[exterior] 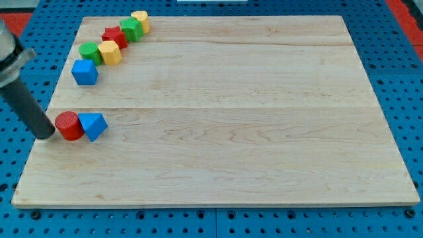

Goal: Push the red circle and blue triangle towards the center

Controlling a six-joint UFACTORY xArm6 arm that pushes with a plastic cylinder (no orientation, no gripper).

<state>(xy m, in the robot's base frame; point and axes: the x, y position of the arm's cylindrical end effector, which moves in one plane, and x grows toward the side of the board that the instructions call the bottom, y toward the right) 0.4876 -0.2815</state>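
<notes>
The red circle (68,125) lies near the wooden board's left edge, with the blue triangle (93,125) touching its right side. My tip (46,134) rests on the board just left of the red circle, touching or almost touching it. The dark rod slants up to the view's upper left corner.
A curved row of blocks sits at the board's upper left: a blue cube (84,72), a green circle (89,51), a yellow block (110,52), a red block (114,36), a green block (131,29) and a yellow block (140,20). The wooden board (231,132) lies on a blue pegboard.
</notes>
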